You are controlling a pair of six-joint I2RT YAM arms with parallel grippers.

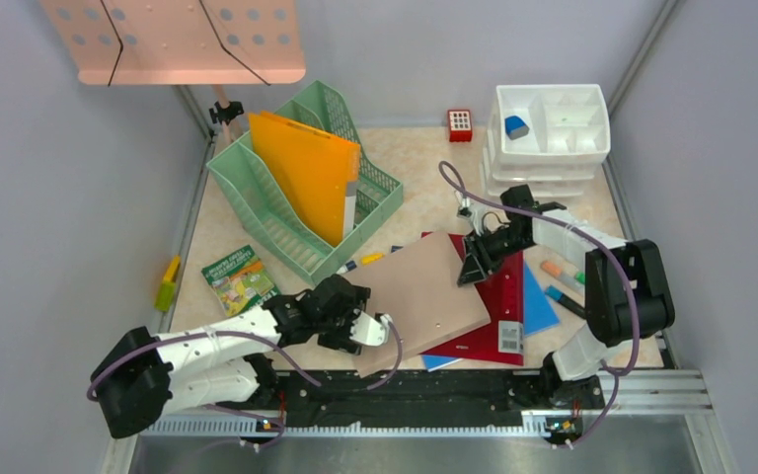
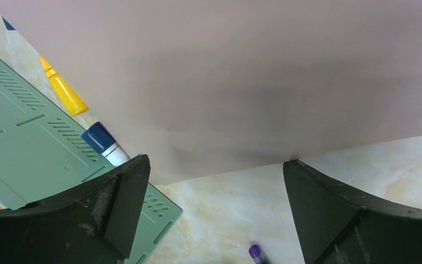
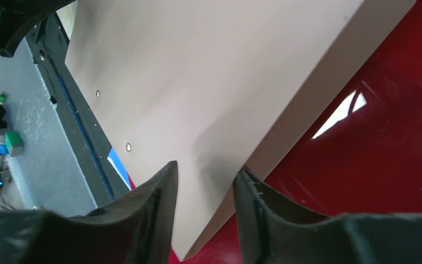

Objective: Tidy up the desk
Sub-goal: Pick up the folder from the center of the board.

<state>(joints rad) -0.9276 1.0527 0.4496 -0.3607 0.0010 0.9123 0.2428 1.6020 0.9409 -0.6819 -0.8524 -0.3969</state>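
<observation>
Looking from above, one beige worktop (image 1: 424,163) carries one green rack (image 1: 257,197) holding one orange folder (image 1: 306,173), and one tan board (image 1: 419,296) lying partly on one red book (image 1: 498,296). The left end effector (image 1: 375,331) sits at the board's near corner and the right end effector (image 1: 474,269) at its far edge.

Left wrist view: two fingers (image 2: 115,209) stand wide apart before the board, beside one yellow marker (image 2: 63,91), one blue-capped marker (image 2: 101,140) and one purple pen tip (image 2: 256,253).

Right wrist view: two fingers (image 3: 154,209) stand close together over the board's edge; whether they pinch it, I cannot tell.

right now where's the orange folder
In the top external view the orange folder stands in the green file rack at the back left of the desk.
</observation>
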